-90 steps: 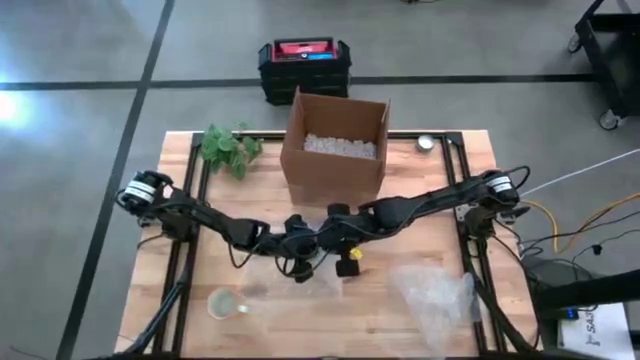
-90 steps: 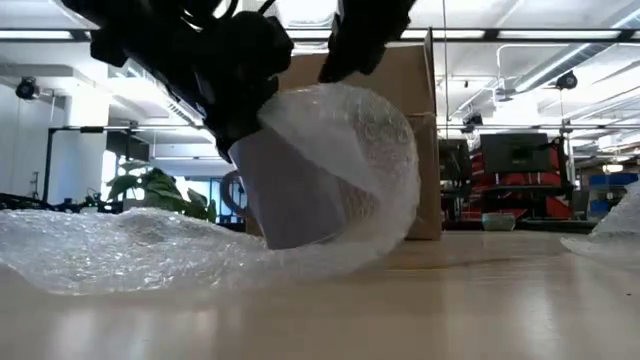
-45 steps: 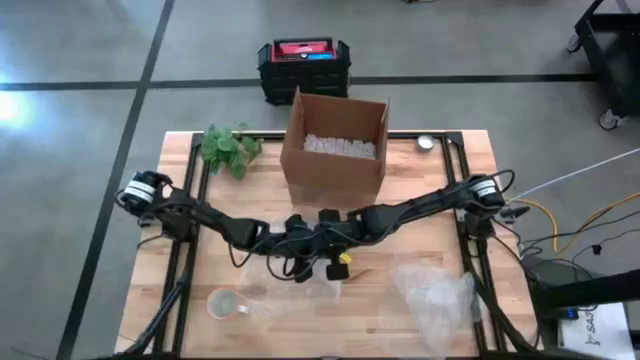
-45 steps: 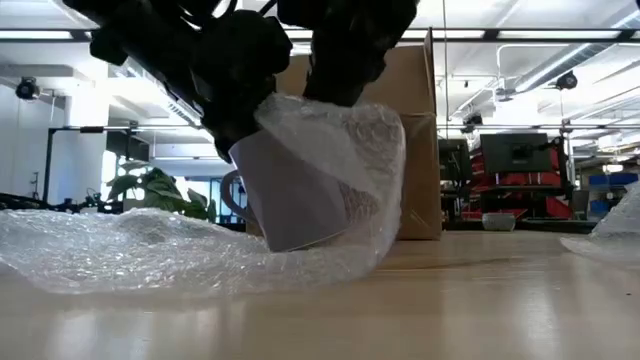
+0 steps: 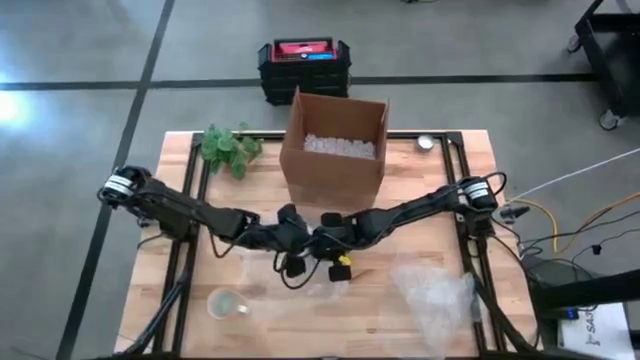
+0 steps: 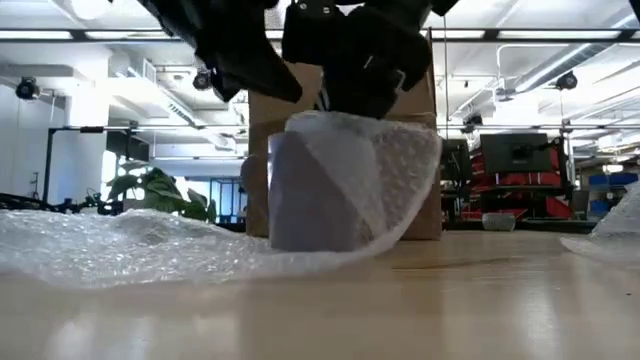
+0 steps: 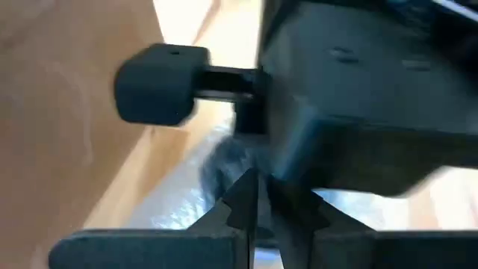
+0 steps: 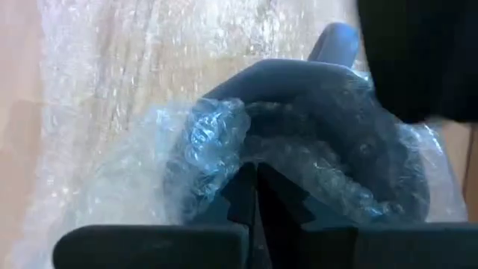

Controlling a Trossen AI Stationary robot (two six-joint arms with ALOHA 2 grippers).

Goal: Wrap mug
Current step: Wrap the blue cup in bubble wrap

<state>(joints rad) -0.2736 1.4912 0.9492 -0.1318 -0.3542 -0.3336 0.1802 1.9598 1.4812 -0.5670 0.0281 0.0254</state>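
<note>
Both my arms meet at mid-table, just in front of the brown cardboard box (image 5: 335, 145), over the pale grey mug (image 6: 310, 195), which stands upright on the clear bubble-wrap sheet (image 6: 120, 245) with one flap of it draped over its rim and far side. My right gripper (image 5: 330, 240) sits directly on top of the mug with its fingers closed on that flap, the nearer of the two, while my left gripper (image 5: 290, 235) hangs just beside it, fingertips together and, far as I can see, holding nothing. The mug's axis runs straight up beneath the right gripper and the loose sheet trails off toward the left arm's side, so I judge the wrap must roll that way.
</note>
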